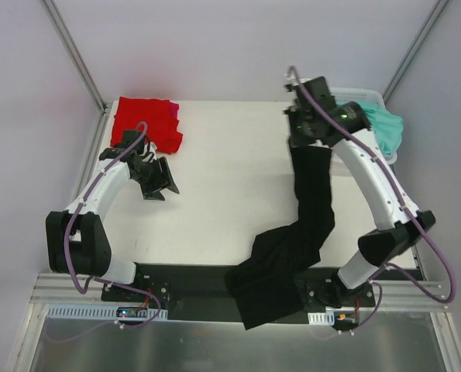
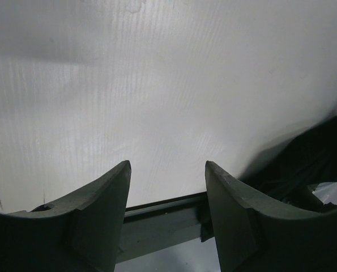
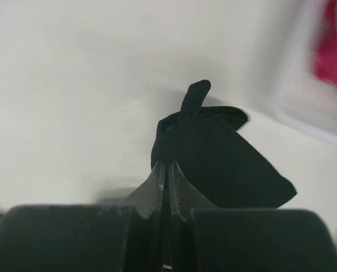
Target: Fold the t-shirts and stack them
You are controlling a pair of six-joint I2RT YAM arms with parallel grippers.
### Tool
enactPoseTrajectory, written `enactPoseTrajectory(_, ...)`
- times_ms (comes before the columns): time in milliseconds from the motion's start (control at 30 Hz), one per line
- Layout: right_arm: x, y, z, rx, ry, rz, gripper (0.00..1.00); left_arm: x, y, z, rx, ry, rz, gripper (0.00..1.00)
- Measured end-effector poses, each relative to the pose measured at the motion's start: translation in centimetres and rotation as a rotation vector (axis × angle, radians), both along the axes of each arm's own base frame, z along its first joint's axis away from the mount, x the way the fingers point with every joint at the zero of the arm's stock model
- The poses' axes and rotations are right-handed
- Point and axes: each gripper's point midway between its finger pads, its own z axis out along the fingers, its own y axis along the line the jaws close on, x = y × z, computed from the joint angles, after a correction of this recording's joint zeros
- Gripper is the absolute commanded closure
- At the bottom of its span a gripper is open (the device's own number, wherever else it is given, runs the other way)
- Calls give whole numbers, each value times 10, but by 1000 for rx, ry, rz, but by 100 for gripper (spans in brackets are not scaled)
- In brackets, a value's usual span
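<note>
Laying out black shirt [image 1: 311, 209]: right claw [image 3: 167, 165] clamped on it, left claw [image 2: 167, 164] apart, empty. Next, spread it flat on desk [image 1: 230, 170].

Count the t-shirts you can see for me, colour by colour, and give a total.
red t-shirt: 1
magenta-pink t-shirt: 1
teal t-shirt: 1
black t-shirt: 1
total: 4

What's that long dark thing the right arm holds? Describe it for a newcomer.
Look along the right side of the white table. A long black cloth t-shirt hangs from the shut right gripper and trails over the near edge. Unlike the red cloth shirt at far left, it is stretched out and black.
</note>
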Motion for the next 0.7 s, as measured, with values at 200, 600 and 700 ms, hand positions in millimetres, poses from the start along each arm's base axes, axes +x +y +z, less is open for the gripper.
enactPoseTrajectory(200, -56, 175, -2, 222, 156, 625, 99, 0, 0, 0, 0, 0, 0, 45)
enactPoseTrajectory(600, -36, 66, 16, 275, 57, 337, 99, 0, 0, 0, 0, 0, -1, 45)
enactPoseTrajectory(700, -36, 67, 0, 250, 98, 332, 99, 0, 0, 0, 0, 0, 0, 45)
